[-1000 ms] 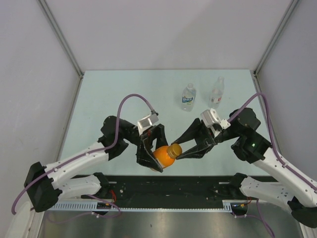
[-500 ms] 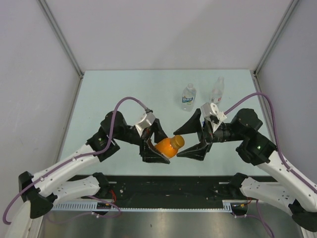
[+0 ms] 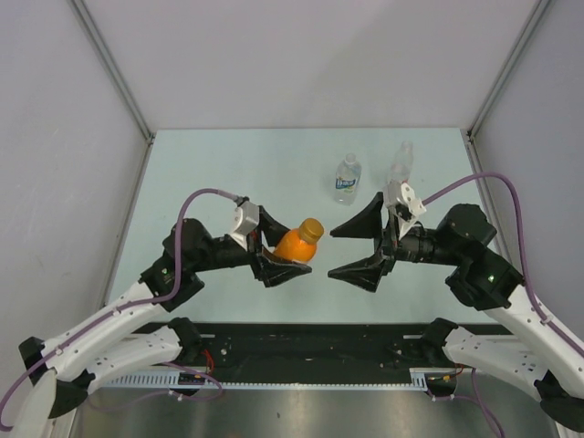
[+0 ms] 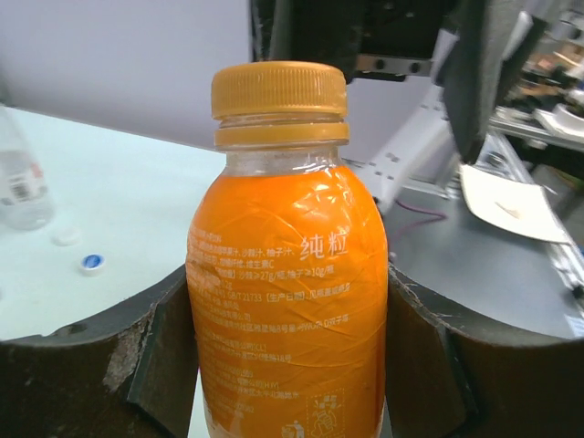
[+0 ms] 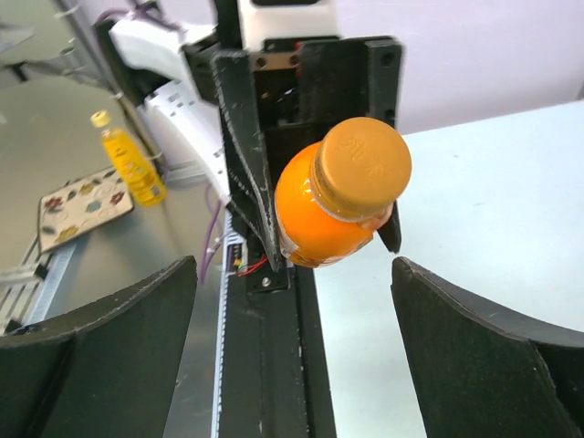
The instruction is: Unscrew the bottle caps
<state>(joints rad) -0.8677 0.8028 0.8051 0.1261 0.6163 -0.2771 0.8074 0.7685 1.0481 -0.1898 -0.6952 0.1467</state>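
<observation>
1. Nearest, by the near edge of the surface point(image 3: 210, 173) and about midway along it, the left gripper point(image 3: 285, 253) is clamped on the orange bottle point(image 3: 292, 246). Its fingers point(image 4: 456, 365) press the body from both sides, below the shoulder.
2. That hold keeps the bottle tilted and seemingly off the surface. The orange cap point(image 3: 312, 228) points rightward, clear of the left fingers, probably so the body cannot spin while the other arm works the cap.
3. Level with it, the right gripper point(image 3: 333, 252) faces the cap with its fingers point(image 5: 100, 319) spread wide and nothing between them. The cap lies ahead of that gap, near but touching neither finger, and roughly centred in the right wrist view.
4. Judging by this, the orange cap is on, and the step in hand is lining up to close on it.
5. Farther off, toward the far edge and right of centre, the blue-label bottle point(image 3: 347, 179) and the slim bottle point(image 3: 398, 169) stand upright, near each other but apart.
6. Also out there, in the left wrist view, a white cap with a blue mark point(image 4: 90, 263) and a plain whitish cap point(image 4: 64, 236) lie loose on the surface, which suggests those two are done.
</observation>
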